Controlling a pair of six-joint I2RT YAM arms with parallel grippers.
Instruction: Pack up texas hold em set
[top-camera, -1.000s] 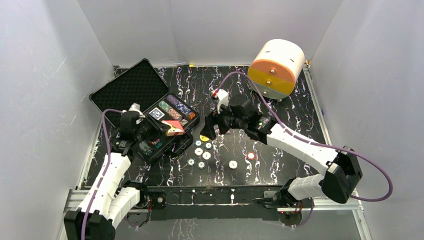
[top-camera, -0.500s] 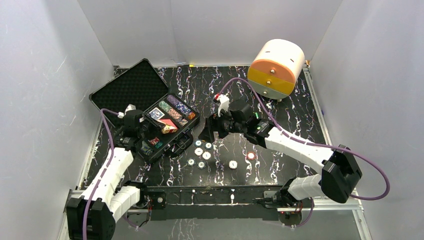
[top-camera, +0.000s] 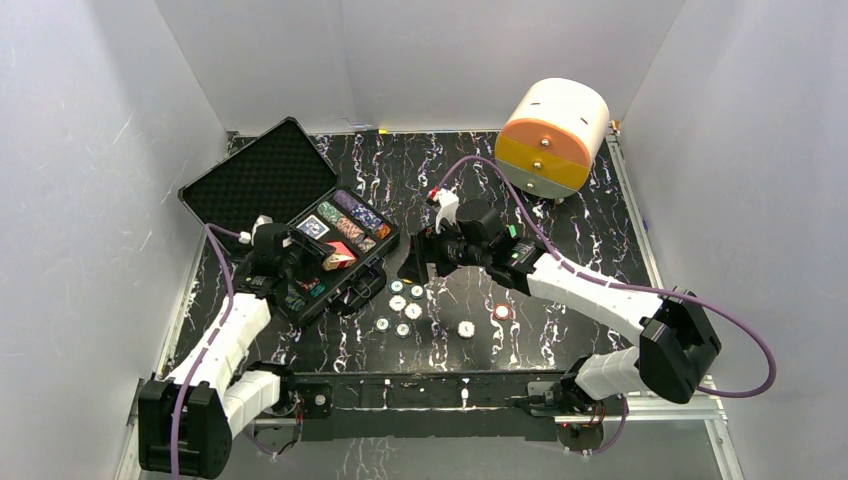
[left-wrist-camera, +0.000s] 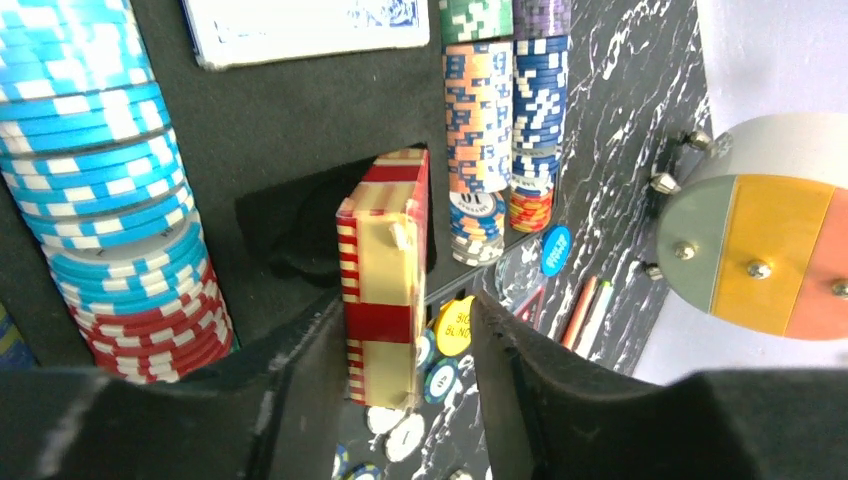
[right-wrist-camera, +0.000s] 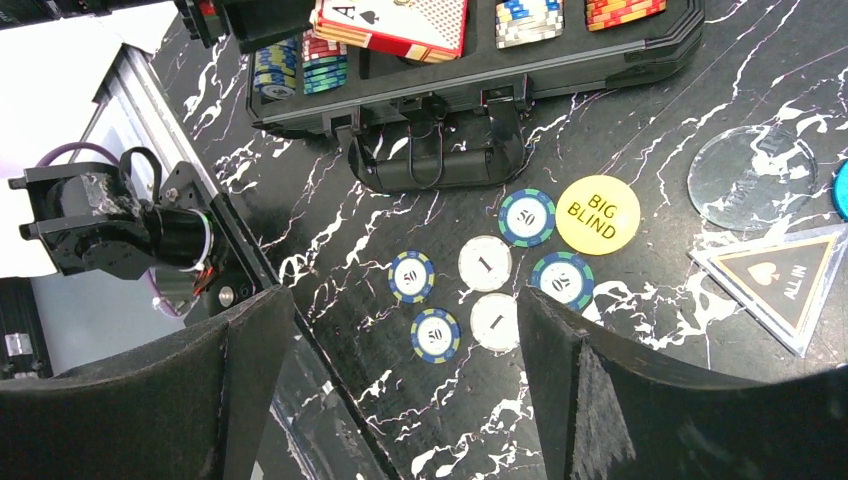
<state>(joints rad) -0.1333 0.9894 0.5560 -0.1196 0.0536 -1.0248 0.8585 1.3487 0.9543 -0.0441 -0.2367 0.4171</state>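
Observation:
The black case (top-camera: 262, 178) lies open at the left, lid back, with rows of chips (top-camera: 350, 222) in its compartments. The red-backed card deck (top-camera: 340, 254) stands tilted on edge in a compartment. My left gripper (top-camera: 312, 262) is open around it: in the left wrist view the deck (left-wrist-camera: 385, 270) leans on the left finger, with a gap to the right finger, and the gripper (left-wrist-camera: 405, 305) is not closed. My right gripper (top-camera: 415, 265) is open and empty above several loose chips (right-wrist-camera: 435, 335) and a yellow Big Blind button (right-wrist-camera: 597, 214) in front of the case handle (right-wrist-camera: 440, 160).
A big orange-and-white cylinder (top-camera: 553, 135) stands at the back right. A clear disc (right-wrist-camera: 752, 178) and a triangular All In marker (right-wrist-camera: 785, 278) lie right of the chips. Red and green pens (left-wrist-camera: 590, 312) lie beyond the case. Two more chips (top-camera: 466, 328) lie to the right of the loose ones.
My left gripper lowered the deck into the case, then began to open around it. The deck shifted slightly left into the case. My right gripper barely moved.

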